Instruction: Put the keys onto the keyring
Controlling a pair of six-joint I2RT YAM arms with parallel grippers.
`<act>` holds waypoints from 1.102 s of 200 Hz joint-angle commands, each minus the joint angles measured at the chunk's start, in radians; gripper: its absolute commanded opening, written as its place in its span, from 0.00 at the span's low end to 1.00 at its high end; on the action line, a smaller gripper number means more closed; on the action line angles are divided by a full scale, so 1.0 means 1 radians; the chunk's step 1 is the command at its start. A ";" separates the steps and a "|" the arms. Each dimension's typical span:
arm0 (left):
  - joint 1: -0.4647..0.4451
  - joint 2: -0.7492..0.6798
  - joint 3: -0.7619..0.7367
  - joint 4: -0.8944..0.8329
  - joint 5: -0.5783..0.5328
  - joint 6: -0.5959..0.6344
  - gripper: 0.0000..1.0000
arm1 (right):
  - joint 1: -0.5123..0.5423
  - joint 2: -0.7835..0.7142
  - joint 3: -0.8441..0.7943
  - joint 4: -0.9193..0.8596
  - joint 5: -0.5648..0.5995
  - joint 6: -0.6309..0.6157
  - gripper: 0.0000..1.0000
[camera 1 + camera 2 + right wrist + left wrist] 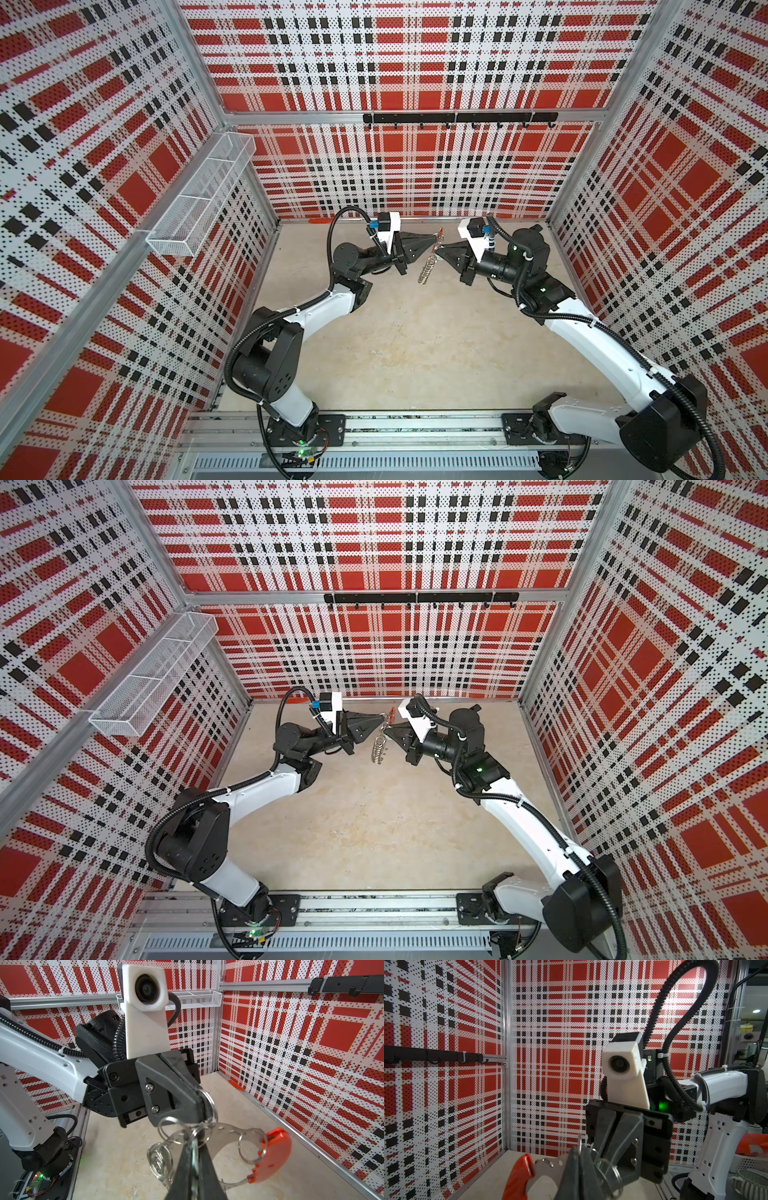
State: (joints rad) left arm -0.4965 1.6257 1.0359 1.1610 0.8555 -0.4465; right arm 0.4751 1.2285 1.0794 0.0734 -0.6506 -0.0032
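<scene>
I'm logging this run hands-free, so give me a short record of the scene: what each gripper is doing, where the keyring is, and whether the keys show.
left gripper: shut on the keyring
right gripper: shut on the keyring, from the opposite side
keyring: held up between both grippers above the table, small loops dangling
keys: not seen in any view
walls: wire basket, hook rail

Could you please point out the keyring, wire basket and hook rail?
keyring (275, 1153), right wrist view, red plastic segment.
wire basket (208, 195), in a top view, mesh wall.
hook rail (415, 117), in a top view, black bar.
</scene>
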 commanded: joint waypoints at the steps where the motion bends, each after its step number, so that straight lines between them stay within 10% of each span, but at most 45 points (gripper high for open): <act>1: -0.003 -0.030 0.009 -0.003 -0.024 0.031 0.00 | 0.006 -0.011 0.010 0.000 -0.013 -0.020 0.03; 220: 0.007 -0.033 0.010 -0.003 -0.004 0.023 0.00 | 0.008 -0.042 0.066 -0.181 0.168 -0.147 0.00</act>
State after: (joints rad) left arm -0.4900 1.6169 1.0328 1.1210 0.8600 -0.4362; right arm 0.4770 1.1988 1.1210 -0.0689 -0.4934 -0.1333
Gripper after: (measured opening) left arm 0.045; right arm 0.076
